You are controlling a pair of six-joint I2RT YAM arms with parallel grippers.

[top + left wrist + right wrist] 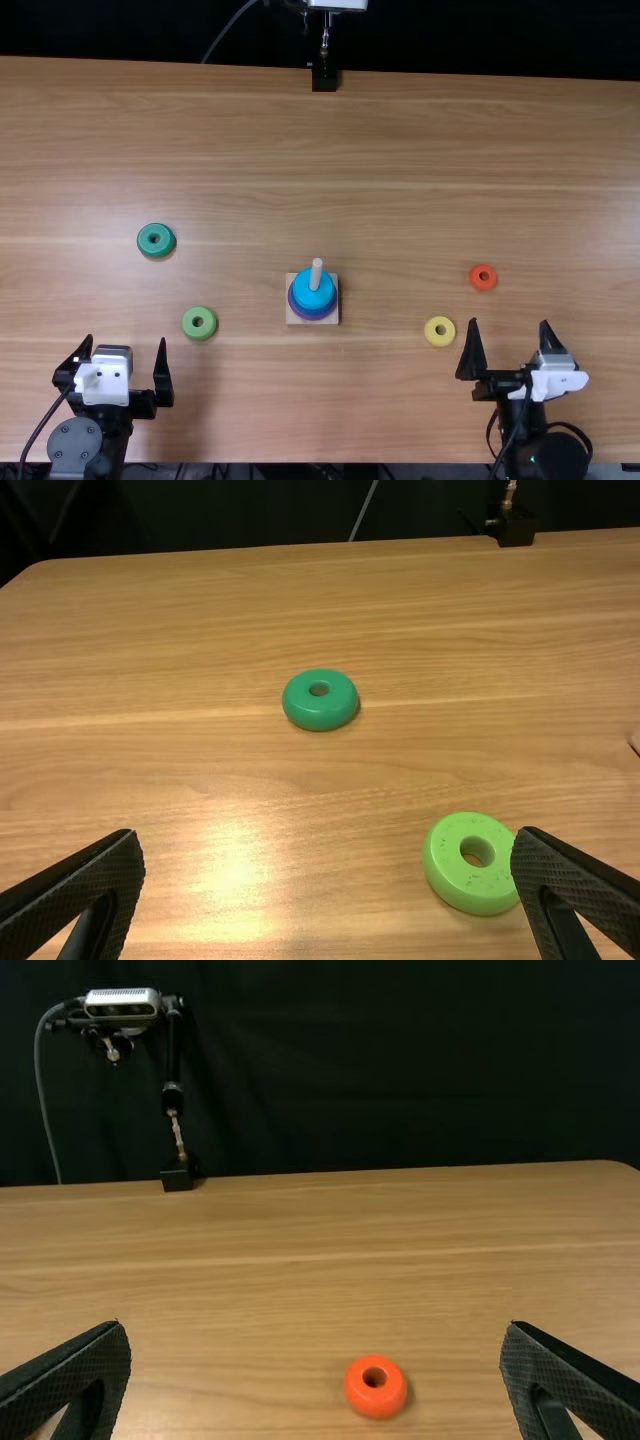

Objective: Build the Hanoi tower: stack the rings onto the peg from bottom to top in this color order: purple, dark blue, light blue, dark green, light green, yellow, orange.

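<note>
Top view: peg (316,272) upright on wooden base (292,319), light blue ring (301,293) topmost on it, purple ring (313,316) lower. Dark green ring (144,240) and light green ring (190,324) loose on table (420,180), left side; yellow ring (431,332) and orange ring (476,280) loose, right side. Left gripper (126,340) and right gripper (509,322) near table's near edge, fingers apart.

Left wrist view: left gripper (328,832) spread, nothing clamped; light green ring near one fingertip, dark green farther off.

Right wrist view: right gripper (316,1324) spread, empty; orange ring flat on wood beyond.
</note>
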